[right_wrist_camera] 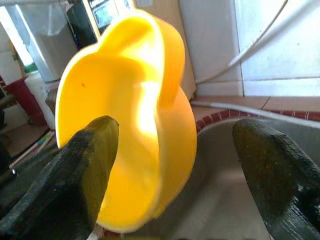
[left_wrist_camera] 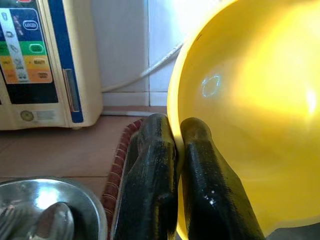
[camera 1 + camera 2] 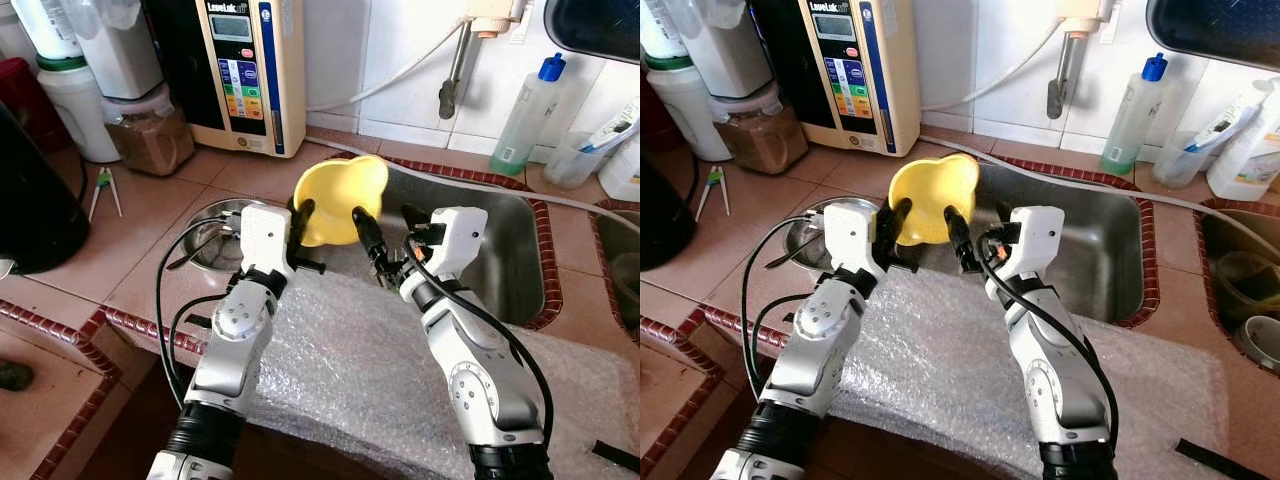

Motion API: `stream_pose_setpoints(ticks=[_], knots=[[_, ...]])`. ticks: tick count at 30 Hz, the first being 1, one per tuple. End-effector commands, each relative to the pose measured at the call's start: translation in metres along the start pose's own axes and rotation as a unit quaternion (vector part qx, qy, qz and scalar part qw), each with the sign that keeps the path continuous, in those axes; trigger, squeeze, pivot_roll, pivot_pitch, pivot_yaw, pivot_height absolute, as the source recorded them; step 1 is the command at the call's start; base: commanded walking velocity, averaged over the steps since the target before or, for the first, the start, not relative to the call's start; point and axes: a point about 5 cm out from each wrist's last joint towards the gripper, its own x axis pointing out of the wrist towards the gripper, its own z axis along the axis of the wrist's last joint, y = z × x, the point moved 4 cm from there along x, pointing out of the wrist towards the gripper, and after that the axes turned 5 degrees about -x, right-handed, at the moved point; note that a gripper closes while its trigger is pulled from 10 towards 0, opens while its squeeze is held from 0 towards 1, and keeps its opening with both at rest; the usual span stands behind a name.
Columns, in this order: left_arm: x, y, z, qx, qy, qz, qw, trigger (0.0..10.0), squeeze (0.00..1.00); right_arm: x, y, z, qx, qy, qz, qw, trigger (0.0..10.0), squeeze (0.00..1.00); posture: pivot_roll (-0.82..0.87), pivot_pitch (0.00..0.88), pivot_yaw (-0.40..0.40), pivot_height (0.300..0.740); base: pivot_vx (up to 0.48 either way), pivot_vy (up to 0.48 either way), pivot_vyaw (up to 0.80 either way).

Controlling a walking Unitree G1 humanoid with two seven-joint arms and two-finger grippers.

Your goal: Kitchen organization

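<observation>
Nearest the robot, a sheet of bubble wrap (image 3: 370,370) is spread over the tiled counter edge, and both silver arms are reached out across it. Just beyond, the left gripper (image 3: 298,225) is seen clamped on the rim of a yellow plastic bowl (image 3: 338,198), its two fingers (image 2: 192,175) pressed together with the thin wall pinched between them. The bowl is held tilted on edge above the near left corner of the steel sink (image 3: 505,265), lifted off any surface. The right gripper (image 3: 385,245) is held just beside the bowl with its fingers spread apart, one finger (image 1: 75,185) close to the bowl's lip and nothing grasped. A small metal dish holding spoons (image 3: 212,235) stands on the counter left of the sink. Farther back, a water ioniser (image 3: 245,70) is stood against the wall, and a clear bottle with a blue cap (image 3: 528,115) is stood behind the sink.

The step in hand is judged to be the carrying of the bowl, perhaps a handover between grippers. A second hold by the right gripper, or a resting place for the bowl, would be called for next; a slip of the thin rim is to be guarded against.
</observation>
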Motion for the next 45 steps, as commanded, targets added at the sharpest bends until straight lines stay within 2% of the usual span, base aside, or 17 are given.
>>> stream_pose_setpoints(ticks=[1, 4, 13, 19, 26, 29, 30, 31, 32, 33, 34, 35, 38, 39, 40, 42, 45], knots=[[-0.001, 0.001, 0.001, -0.003, -0.006, -0.001, 1.0, 0.0, 0.0, 0.001, -0.008, -0.003, -0.001, 0.006, -0.02, 1.0, 0.0, 0.0, -0.18, 0.006, 0.074, 0.74, 0.0, 0.0, 0.0], [0.0, -0.001, 0.003, -0.001, -0.009, -0.01, 1.0, 0.0, 0.0, 0.001, -0.02, -0.011, -0.013, 0.026, -0.054, 0.998, 0.0, 0.0, -0.18, 0.004, 0.077, 0.74, 0.0, 0.0, 0.0], [0.001, -0.001, 0.004, 0.0, -0.013, -0.015, 1.0, 0.0, 0.0, 0.002, -0.025, -0.023, -0.02, 0.055, -0.078, 0.995, 0.0, 0.0, -0.18, 0.005, 0.082, 0.74, 0.0, 0.0, 0.0], [0.0, -0.004, 0.002, 0.0, -0.01, -0.019, 1.0, 0.0, 0.0, 0.006, -0.019, -0.022, 0.013, 0.059, -0.065, 0.996, 0.0, 0.0, -0.18, 0.012, 0.081, 0.74, 0.0, 0.0, 0.0], [0.0, -0.005, 0.0, -0.003, -0.008, -0.019, 1.0, 0.1, 0.0, 0.003, -0.021, -0.033, 0.035, 0.088, -0.063, 0.993, 0.0, 0.0, -0.18, 0.014, 0.082, 0.74, 0.0, 0.0, 0.0], [0.0, -0.005, 0.0, -0.004, -0.006, -0.019, 1.0, 0.7, 0.0, 0.002, -0.02, -0.035, 0.04, 0.091, -0.064, 0.993, 0.0, 0.0, -0.18, 0.015, 0.083, 0.74, 0.0, 0.0, 0.0], [-0.001, -0.005, -0.001, -0.004, -0.004, -0.021, 1.0, 1.4, 0.0, 0.001, -0.02, -0.035, 0.04, 0.093, -0.066, 0.993, 0.0, 0.0, -0.18, 0.015, 0.083, 0.74, 0.0, 0.0, 0.0], [-0.001, -0.006, -0.002, -0.004, -0.001, -0.023, 1.0, 3.4, 0.0, 0.001, -0.021, -0.036, 0.036, 0.098, -0.07, 0.992, 0.0, 0.0, -0.18, 0.016, 0.084, 0.74, 0.0, 0.0, 0.0], [-0.001, -0.006, -0.003, -0.004, 0.0, -0.023, 1.0, 3.4, 0.0, 0.0, -0.022, -0.037, 0.035, 0.101, -0.072, 0.992, 0.0, 0.0, -0.18, 0.016, 0.084, 0.74, 0.0, 0.0, 0.0], [-0.001, -0.007, -0.003, -0.003, 0.001, -0.024, 1.0, 5.4, 0.0, 0.0, -0.024, -0.04, 0.028, 0.111, -0.078, 0.99, 0.0, 0.0, -0.19, 0.018, 0.085, 0.74, 0.0, 0.0, 0.0], [-0.001, -0.007, -0.003, -0.002, 0.001, -0.024, 1.0, 5.4, 0.0, -0.001, -0.025, -0.041, 0.025, 0.114, -0.081, 0.99, 0.0, 0.0, -0.19, 0.018, 0.085, 0.74, 0.0, 0.0, 0.0], [-0.001, -0.007, -0.004, -0.002, 0.002, -0.024, 1.0, 9.5, 0.0, -0.001, -0.026, -0.042, 0.023, 0.116, -0.085, 0.989, 0.0, 0.0, -0.19, 0.018, 0.085, 0.74, 0.0, 0.0, 0.0], [-0.001, -0.009, -0.006, -0.006, 0.007, -0.027, 1.0, 10.0, 0.0, -0.003, -0.03, -0.043, 0.024, 0.119, -0.094, 0.988, 0.0, 0.0, -0.19, 0.022, 0.083, 0.74, 0.0, 0.0, 0.0], [-0.002, -0.011, -0.008, -0.014, 0.012, -0.037, 0.999, 10.0, 0.04, -0.004, -0.033, -0.044, 0.019, 0.122, -0.1, 0.987, 0.0, 0.0, -0.19, 0.022, 0.083, 0.74, 0.0, 0.0, 0.0], [-0.003, -0.014, -0.011, -0.022, 0.02, -0.044, 0.999, 10.0, 1.0, -0.005, -0.035, -0.044, 0.017, 0.123, -0.105, 0.987, 0.0, 0.0, -0.19, 0.026, 0.081, 0.74, 0.0, 0.0, 0.0], [-0.005, -0.022, -0.018, -0.04, 0.042, -0.069, 0.996, 10.0, 1.0, -0.006, -0.04, -0.042, 0.008, 0.122, -0.12, 0.985, 0.0, 0.0, -0.19, 0.027, 0.081, 0.74, 0.0, 0.0, 0.0], [-0.006, -0.026, -0.021, -0.042, 0.05, -0.083, 0.994, 10.0, 1.0, -0.007, -0.046, -0.039, -0.002, 0.115, -0.136, 0.984, 0.0, 0.0, -0.2, 0.029, 0.081, 0.74, 0.0, 0.0, 0.0]])
